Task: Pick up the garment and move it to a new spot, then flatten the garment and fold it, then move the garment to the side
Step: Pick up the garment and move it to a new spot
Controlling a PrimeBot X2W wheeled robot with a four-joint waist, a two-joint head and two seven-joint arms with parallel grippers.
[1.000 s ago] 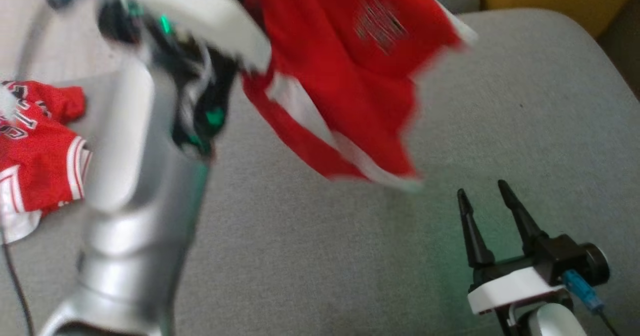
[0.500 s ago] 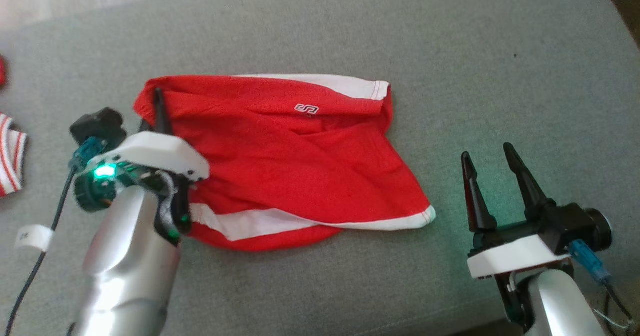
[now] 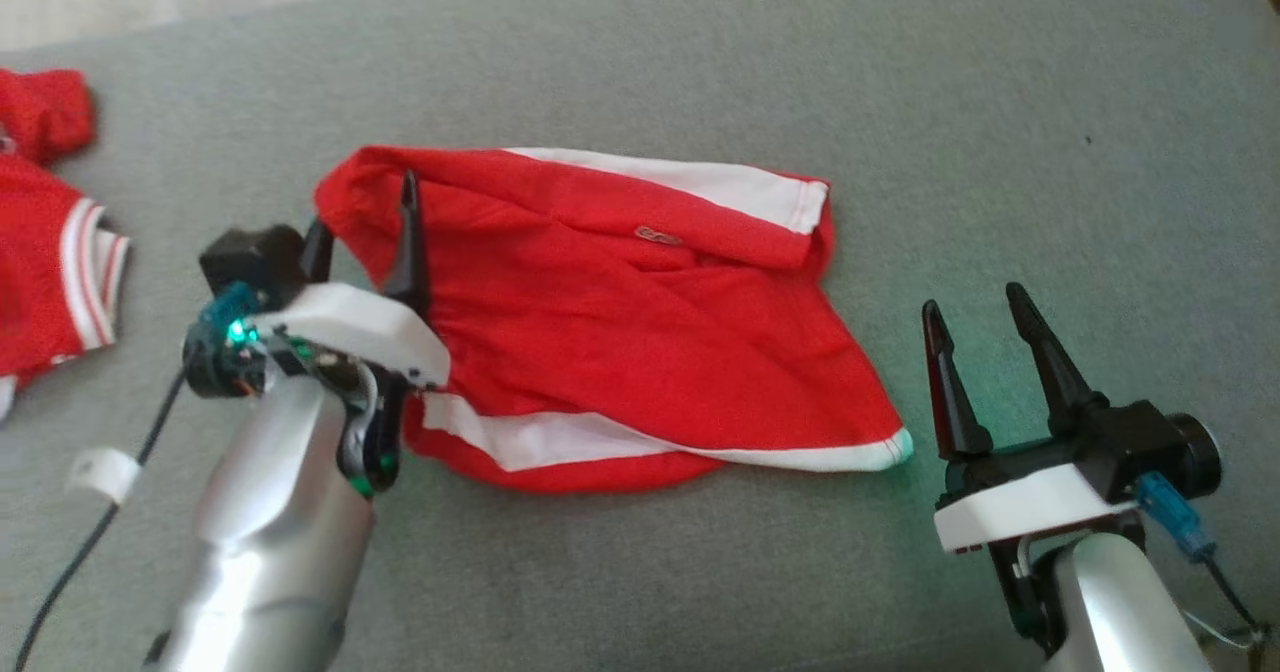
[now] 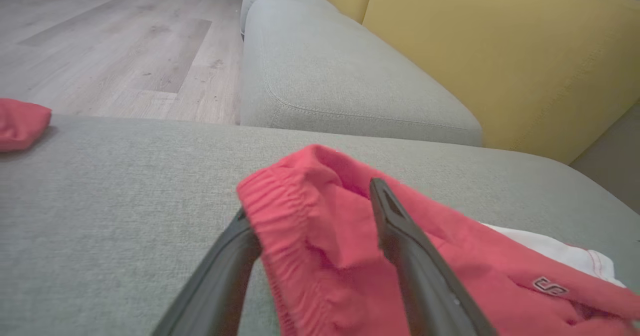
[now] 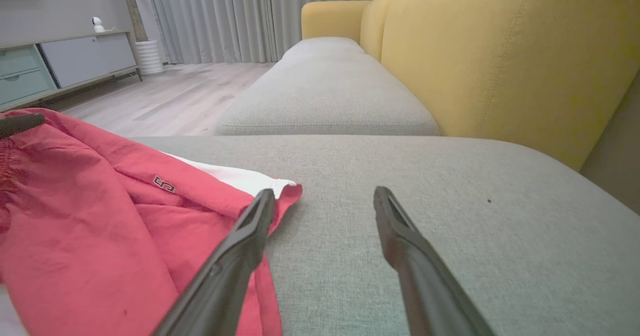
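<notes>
Down on the grey sofa cushion (image 3: 700, 52) now instead of swinging in the air as a second ago: the red shorts (image 3: 620, 332). Sprung apart too, no longer pinched together: the left gripper (image 3: 365, 214). From the head: lies crumpled mid-cushion, elastic waistband (image 4: 270, 211) to the left, white-trimmed leg hems to the right. Left gripper open astride the waistband corner, one finger over the cloth, the other off its edge. Right gripper (image 3: 972, 302) open and empty, just beside the lower right hem, apparently not touching. A second red garment (image 3: 50, 252) well apart at far left. From the left wrist: gathered waistband humped loose between two parted fingers, nothing clamped. From the right wrist: fingers wide, white hem close by the left one, bare cushion ahead. Probably handles light, limp and a little slick; bunches and slides readily; not fragile. Best taken by pinching the thicker waistband at its two corners, or a hem corner opposite, then drawing taut to flatten. Better to avoid mid-panel grabs, apt to lift one layer only.
</notes>
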